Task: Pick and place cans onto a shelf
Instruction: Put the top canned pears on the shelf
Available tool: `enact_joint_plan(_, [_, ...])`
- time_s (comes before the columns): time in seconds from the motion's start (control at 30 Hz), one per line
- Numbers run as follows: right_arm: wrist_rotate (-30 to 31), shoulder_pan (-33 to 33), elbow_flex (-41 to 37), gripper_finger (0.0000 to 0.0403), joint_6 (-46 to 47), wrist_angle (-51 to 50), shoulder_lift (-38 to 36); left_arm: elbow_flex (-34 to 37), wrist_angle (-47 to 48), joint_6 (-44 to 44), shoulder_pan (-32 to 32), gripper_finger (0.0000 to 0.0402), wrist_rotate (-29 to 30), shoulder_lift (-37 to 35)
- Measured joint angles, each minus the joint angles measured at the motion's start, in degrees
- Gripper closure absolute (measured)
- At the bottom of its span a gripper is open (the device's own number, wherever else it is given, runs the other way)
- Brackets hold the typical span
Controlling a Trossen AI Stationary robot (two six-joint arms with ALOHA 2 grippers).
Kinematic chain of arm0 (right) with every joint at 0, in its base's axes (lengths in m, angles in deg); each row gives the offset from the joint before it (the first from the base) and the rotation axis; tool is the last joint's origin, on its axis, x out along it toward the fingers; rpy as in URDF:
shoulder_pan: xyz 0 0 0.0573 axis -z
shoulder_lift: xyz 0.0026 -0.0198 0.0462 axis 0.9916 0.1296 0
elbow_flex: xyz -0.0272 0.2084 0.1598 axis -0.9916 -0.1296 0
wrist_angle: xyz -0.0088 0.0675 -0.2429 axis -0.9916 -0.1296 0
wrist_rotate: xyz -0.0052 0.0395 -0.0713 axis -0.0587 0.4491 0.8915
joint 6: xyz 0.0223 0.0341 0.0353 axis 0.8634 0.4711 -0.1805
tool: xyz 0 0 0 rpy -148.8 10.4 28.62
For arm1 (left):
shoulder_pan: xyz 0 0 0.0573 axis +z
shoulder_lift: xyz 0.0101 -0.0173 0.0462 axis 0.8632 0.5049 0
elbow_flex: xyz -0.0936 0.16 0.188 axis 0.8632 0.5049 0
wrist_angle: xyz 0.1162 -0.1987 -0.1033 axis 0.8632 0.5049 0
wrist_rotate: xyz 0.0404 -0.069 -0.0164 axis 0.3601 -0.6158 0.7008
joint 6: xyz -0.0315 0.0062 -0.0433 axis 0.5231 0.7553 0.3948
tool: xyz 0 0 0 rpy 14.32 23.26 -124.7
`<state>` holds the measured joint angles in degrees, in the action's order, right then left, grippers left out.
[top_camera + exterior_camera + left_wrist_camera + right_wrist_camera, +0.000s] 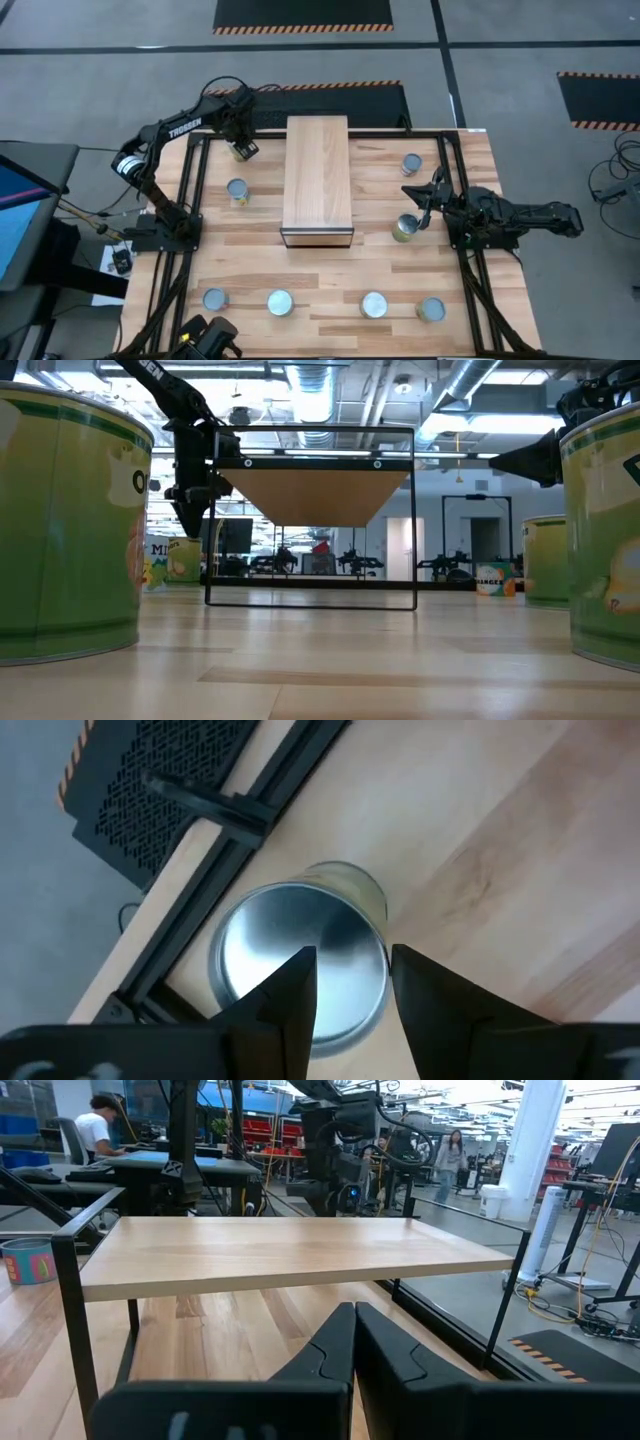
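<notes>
The light-wood shelf (318, 180) stands in the middle of the table, its dark opening toward the near edge. Several yellow-green cans with silver lids stand upright on the tabletop. My left gripper (243, 150) hangs at the far left, open, fingers pointing down over one can's lid (290, 955); the finger gap is narrower than the lid, and I see no touch. My right gripper (420, 203) is shut and empty, right of the shelf, next to a can (404, 228). In the right wrist view it (355, 1350) points level at the shelf's side (300, 1250).
Other cans (237, 190) stand left of the shelf, at the far right (411, 163) and in a row along the near edge (215, 299) (280, 302) (373, 304) (430, 310). A black frame rail (215, 805) runs by the can under my left gripper. People show in the room beyond.
</notes>
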<state>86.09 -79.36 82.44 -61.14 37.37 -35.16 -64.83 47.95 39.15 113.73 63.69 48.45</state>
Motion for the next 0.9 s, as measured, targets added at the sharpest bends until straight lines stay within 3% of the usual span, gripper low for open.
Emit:
enact_joint_plan(0.47, [0.0, 0.0, 0.0, 0.0370, 0.0, 0.0, 0.0, 3.7, -2.5, -1.6, 0.3, 0.0306, -0.3, -0.5])
enact_joint_plan(0.7, [0.0, 0.0, 0.0, 0.0370, 0.0, 0.0, 0.0, 3.8, -2.6, -6.8, -0.1, 0.0381, 0.1, -0.9])
enact_joint_plan(0.9, [0.0, 0.0, 0.0, 0.0370, 0.0, 0.0, 0.0, -4.1, 2.4, -8.9, -0.1, 0.0400, 1.5, -1.2])
